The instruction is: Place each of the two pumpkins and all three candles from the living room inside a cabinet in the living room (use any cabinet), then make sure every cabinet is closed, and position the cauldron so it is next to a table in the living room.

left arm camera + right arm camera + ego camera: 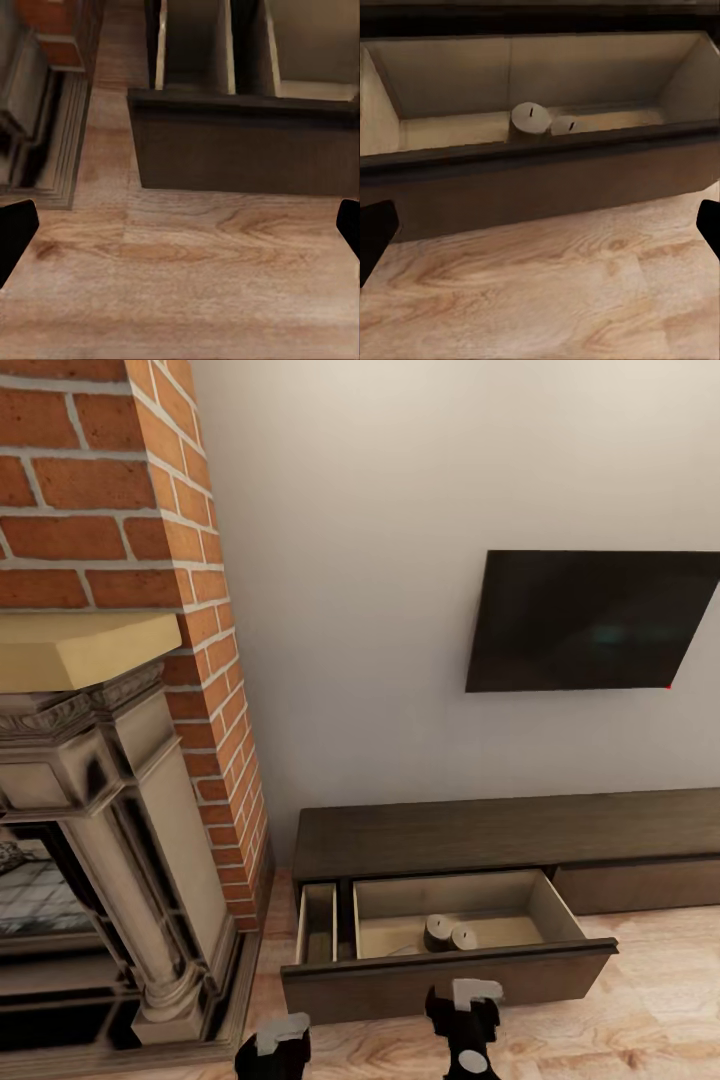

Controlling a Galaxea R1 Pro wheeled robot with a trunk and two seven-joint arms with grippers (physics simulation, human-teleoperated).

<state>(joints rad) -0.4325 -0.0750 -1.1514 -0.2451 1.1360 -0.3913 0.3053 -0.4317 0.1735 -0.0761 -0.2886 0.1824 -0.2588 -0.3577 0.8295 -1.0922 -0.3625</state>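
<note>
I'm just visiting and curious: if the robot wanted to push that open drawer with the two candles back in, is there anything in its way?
Nothing visible blocks it. The open drawer of the cabinet faces the right gripper across bare floor. The two candles sit low inside, below the drawer's front edge. Both grippers look open and empty.

Wood, brick and stone, mostly matt

The cabinet [470, 835] is dark-brown wood with a dull, fine-grained top; its open drawer [450, 945] is lined in smooth, pale tan board. Two candles [542, 121] inside look waxy and matt, grey-brown with paler tops. The floor [187, 262] is light plank wood with bold grain and a faint sheen. On the left, the fireplace [110, 810] has rough red brick with pale mortar above a carved, stone-like surround. The TV [590, 620] is glossy black; the wall [400, 510] is flat, matt paint.
</note>
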